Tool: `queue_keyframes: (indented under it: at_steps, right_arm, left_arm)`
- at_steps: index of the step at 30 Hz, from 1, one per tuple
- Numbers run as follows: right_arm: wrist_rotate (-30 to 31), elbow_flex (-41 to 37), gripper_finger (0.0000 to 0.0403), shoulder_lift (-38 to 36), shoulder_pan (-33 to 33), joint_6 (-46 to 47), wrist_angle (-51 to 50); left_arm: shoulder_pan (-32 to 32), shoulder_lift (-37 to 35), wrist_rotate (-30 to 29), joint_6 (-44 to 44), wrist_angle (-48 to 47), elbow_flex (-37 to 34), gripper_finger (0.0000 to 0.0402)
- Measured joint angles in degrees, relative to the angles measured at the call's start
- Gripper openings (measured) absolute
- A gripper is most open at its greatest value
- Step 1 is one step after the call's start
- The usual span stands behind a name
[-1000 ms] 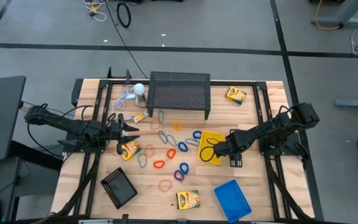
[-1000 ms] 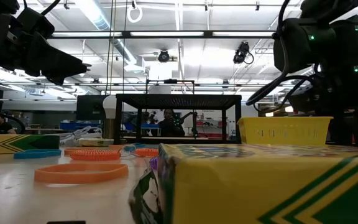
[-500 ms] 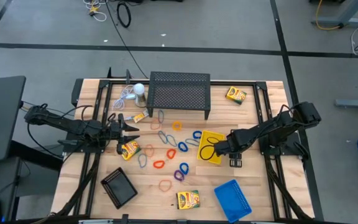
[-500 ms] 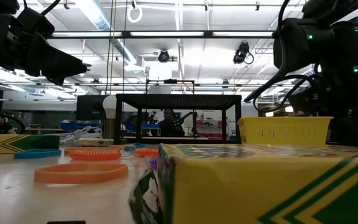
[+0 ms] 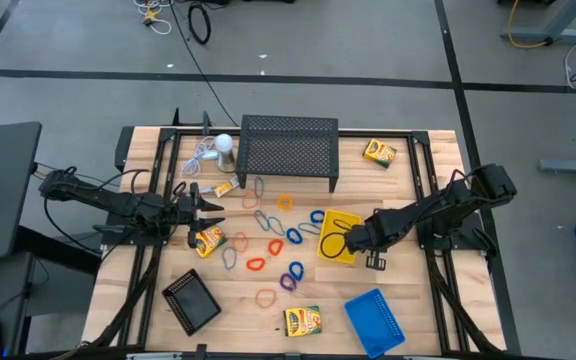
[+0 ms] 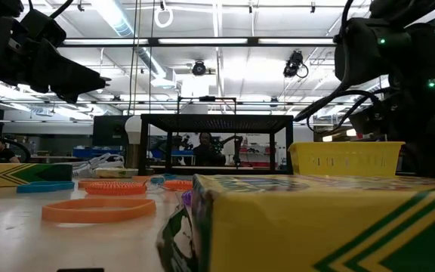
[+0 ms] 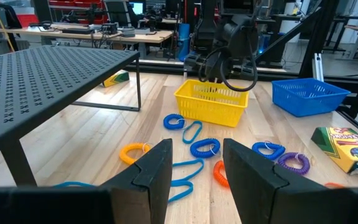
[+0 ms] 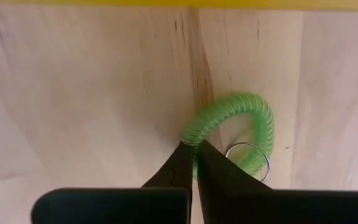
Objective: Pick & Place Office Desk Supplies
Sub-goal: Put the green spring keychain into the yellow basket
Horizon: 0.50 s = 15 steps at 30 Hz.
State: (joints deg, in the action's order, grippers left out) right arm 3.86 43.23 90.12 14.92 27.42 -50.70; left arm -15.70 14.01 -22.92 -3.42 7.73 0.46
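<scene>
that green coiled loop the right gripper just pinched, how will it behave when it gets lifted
The green coiled loop looks thin and springy, so it will probably stretch and dangle rather than hold its shape. It seems very light. The right gripper pinches only one strand, and a small metal ring hangs on the loop, so it may swing or slip free.

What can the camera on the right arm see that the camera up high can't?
Only the right arm's camera shows a green coiled loop with a small metal ring, pinched by the shut right claw over bare wood.

Only the high camera shows the whole table: the left claw, the black stand, the blue tray, the black tray, crayon boxes and many coloured loops.

Both show the right claw and the yellow tray, which the wrist camera sees only as an edge.
</scene>
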Motion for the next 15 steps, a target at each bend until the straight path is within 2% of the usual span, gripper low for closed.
queue_keyframes:
  at_steps: [6, 15]
  right_arm:
    - [1.44, 3.88, 0.0004, -2.67, 3.28, 4.87, -3.77]
    - [0.65, 11.52, 0.0004, -4.67, 8.78, 6.74, -9.67]
  left_arm:
    - [0.02, -0.02, -0.01, 0.00, 0.18, 0.00, 0.0149]
    - [0.00, 0.00, -0.02, 0.00, 0.23, 0.01, 0.0149]
